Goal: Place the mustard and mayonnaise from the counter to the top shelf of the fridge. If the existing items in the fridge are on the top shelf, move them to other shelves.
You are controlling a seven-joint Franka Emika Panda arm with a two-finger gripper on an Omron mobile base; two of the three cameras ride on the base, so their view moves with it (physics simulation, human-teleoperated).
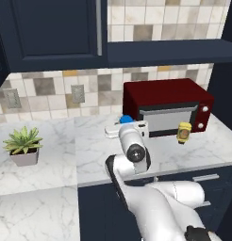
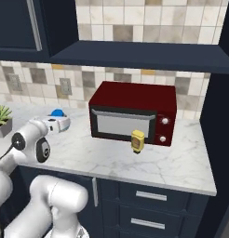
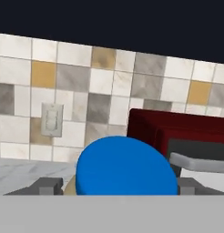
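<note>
The mayonnaise jar shows only its blue lid (image 3: 125,166), close up and between my two fingertips (image 3: 50,185) in the hand view. The same blue lid (image 1: 126,119) peeks out behind my hand on the counter, left of the microwave. My gripper (image 3: 119,186) is open, with a finger on each side of the jar; a thin gap shows at the left finger. The yellow mustard bottle (image 1: 184,132) stands upright in front of the microwave's right end, well to the right of my gripper (image 2: 59,120). The mustard (image 2: 138,140) is untouched. The fridge is out of view.
A dark red microwave (image 1: 167,103) sits against the tiled wall, right of the jar. A potted plant (image 1: 23,146) stands at the far left of the counter (image 1: 89,155). Dark cabinets and a shelf (image 2: 144,56) hang overhead. Drawers (image 2: 149,204) lie below the counter edge.
</note>
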